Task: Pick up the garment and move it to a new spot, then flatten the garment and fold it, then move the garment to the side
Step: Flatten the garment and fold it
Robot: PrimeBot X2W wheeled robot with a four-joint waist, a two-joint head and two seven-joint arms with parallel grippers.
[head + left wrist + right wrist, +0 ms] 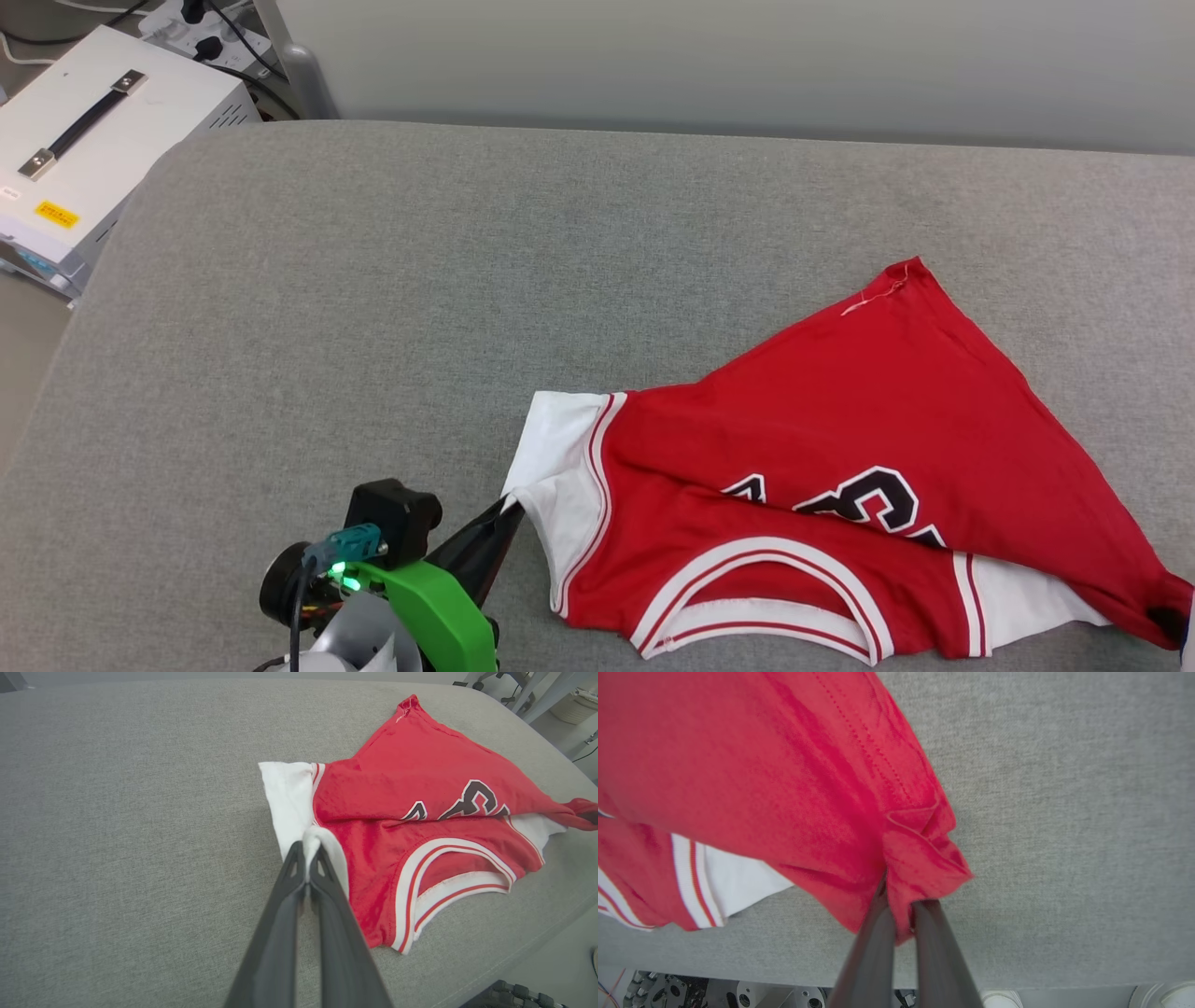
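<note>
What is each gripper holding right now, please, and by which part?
Both hold the garment: the left gripper pinches the white sleeve's edge, the right gripper a red hem corner.

Head view overlooks garment (pixel 840 420); wrist views sit nearer (both share it)

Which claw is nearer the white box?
Left. The left claw pinches the jersey's white sleeve, below-right of the box; the right claw grips its red corner, farther right.
</note>
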